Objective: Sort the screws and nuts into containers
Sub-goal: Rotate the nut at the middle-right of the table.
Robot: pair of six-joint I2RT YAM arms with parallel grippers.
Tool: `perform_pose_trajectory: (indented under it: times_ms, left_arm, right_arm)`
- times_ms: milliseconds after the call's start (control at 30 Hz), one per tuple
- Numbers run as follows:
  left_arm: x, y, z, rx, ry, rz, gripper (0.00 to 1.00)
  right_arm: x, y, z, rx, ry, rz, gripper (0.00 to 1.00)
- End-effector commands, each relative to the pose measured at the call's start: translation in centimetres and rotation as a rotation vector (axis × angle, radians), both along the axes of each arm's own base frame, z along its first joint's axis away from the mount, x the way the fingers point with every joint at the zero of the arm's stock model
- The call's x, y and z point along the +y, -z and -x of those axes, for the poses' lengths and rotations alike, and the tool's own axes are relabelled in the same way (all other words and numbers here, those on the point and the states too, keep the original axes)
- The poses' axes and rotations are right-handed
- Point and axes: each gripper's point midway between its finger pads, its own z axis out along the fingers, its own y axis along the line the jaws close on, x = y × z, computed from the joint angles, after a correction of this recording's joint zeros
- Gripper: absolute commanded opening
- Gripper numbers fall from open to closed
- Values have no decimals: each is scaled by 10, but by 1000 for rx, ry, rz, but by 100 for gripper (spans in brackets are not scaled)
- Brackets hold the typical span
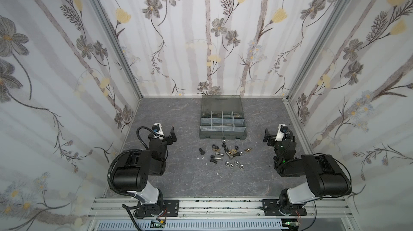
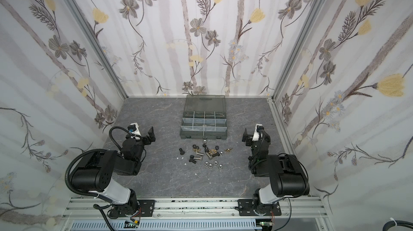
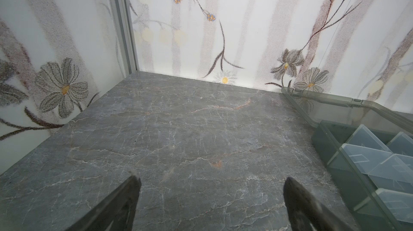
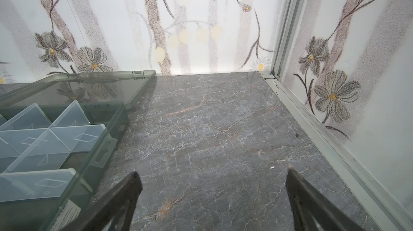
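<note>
Screws (image 1: 201, 151) and nuts (image 1: 235, 163) lie mixed in a loose scatter on the table (image 1: 178, 174), just in front of the organizer case (image 1: 222, 136) and between my two arms. The black bolts (image 1: 213, 159) are toward the left of the pile. The brass wing nuts (image 1: 232, 151) are in the middle and to the right, and a small cluster of silver domed nuts (image 1: 232, 166) is on the near side. One lone domed nut (image 1: 222, 139) sits almost against the case's front wall. A few white flecks (image 1: 200, 158) lie by the black bolts.

The case stands open, its smoky lid (image 1: 221, 103) swung back toward the rear wall. The containers (image 1: 218, 121) are rows of compartments split by translucent dividers; from the top views I cannot tell whether anything is in them.

My left pincer (image 3: 212, 179) hangs over bare table to the left of the case, jaws spread wide with nothing between them. My right pincer (image 4: 213, 170) mirrors it on the case's other side — jaws wide apart, empty, well clear of the pile.
</note>
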Motion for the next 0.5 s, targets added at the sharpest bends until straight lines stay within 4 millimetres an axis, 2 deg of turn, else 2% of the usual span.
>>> perform_pose_trajectory:
  times_ms: [0,467]
  left_arm:
    - [2,-5,-2,-18,-5,-11,100]
    - [1,-5,-2,-15,2,-6,100]
  right_arm:
    - [0,-8,-1,-31,-1,3,100]
    - [0,-7,-2,-28,0,0,100]
